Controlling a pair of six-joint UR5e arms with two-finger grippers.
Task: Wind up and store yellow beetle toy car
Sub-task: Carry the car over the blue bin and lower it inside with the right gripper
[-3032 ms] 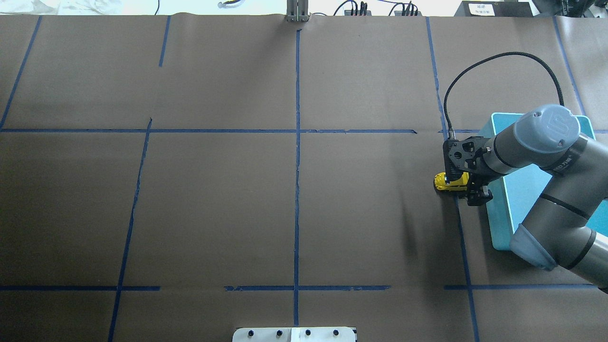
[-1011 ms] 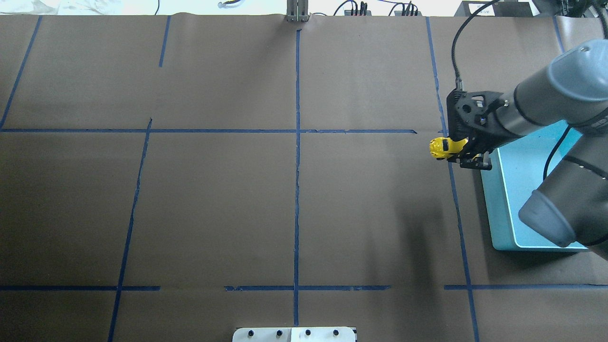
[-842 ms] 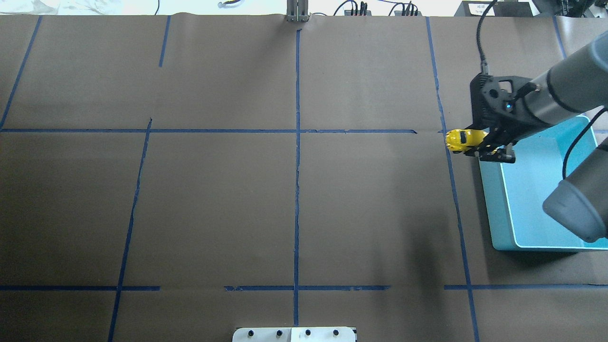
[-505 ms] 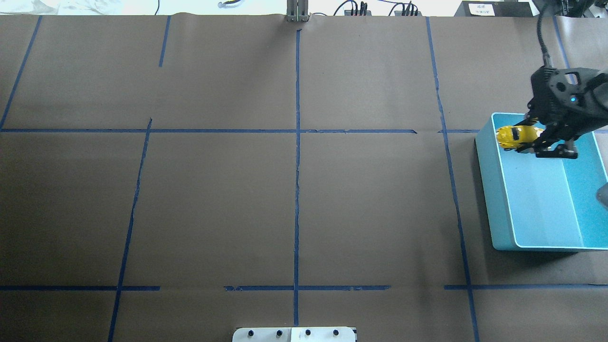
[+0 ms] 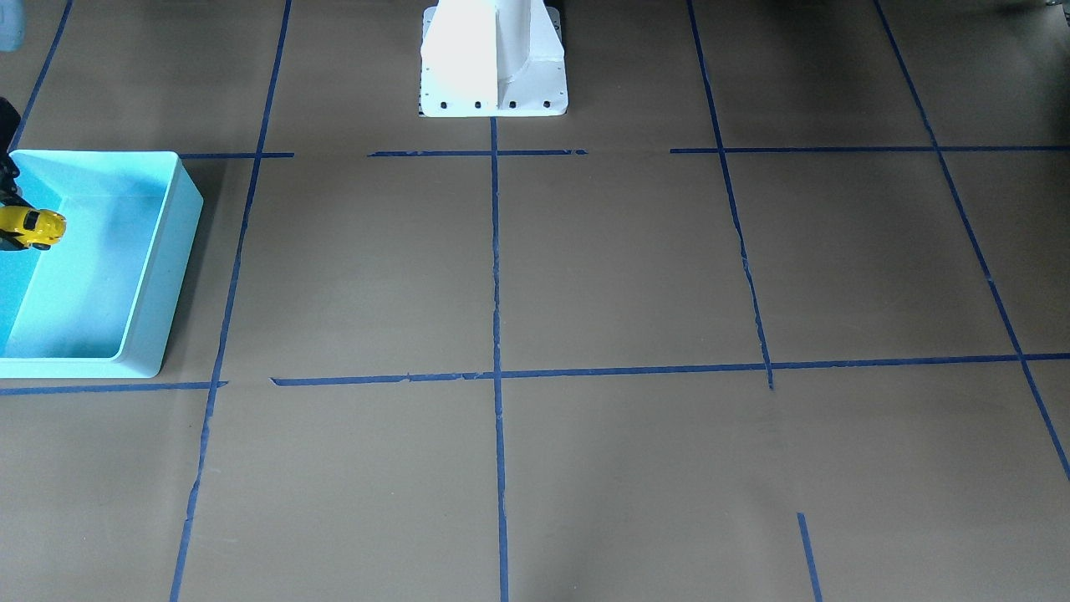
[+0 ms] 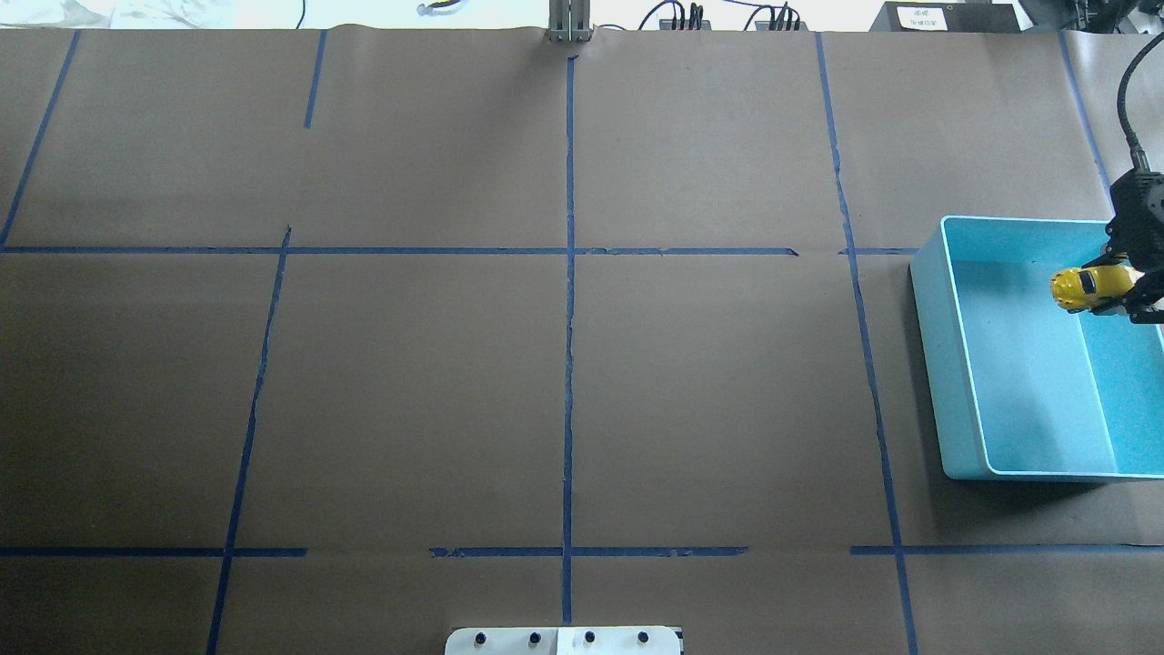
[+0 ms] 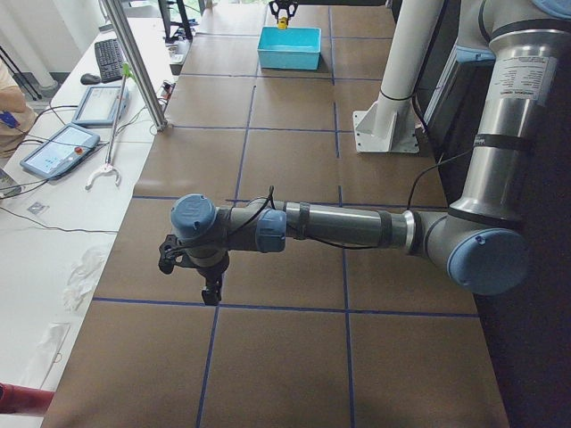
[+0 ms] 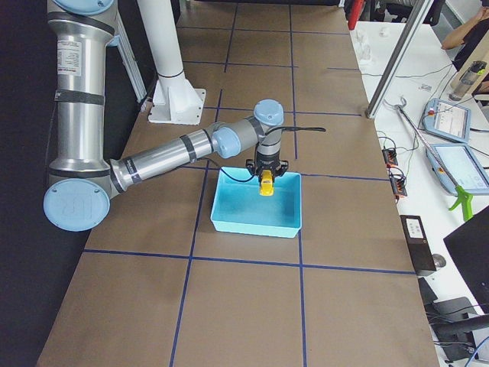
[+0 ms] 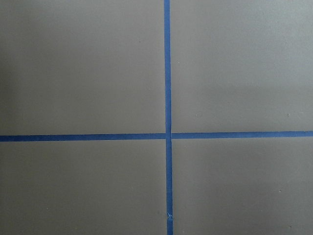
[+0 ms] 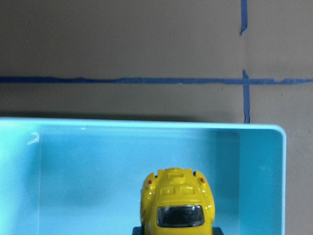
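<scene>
The yellow beetle toy car hangs over the inside of the turquoise bin, near its far right part. My right gripper is shut on the car's rear and holds it clear of the bin floor. The car also shows in the front view, the right side view and the right wrist view, above the bin's rim. My left gripper shows only in the left side view, high over the bare table. I cannot tell whether it is open or shut.
The table is covered in brown paper with blue tape lines. The white robot base stands at the middle of the robot's side. The left wrist view shows only a tape cross.
My right gripper has lifted the car from the table left of the bin and carried it rightward to over the bin's interior. The arm has drawn back toward the view's right edge.
</scene>
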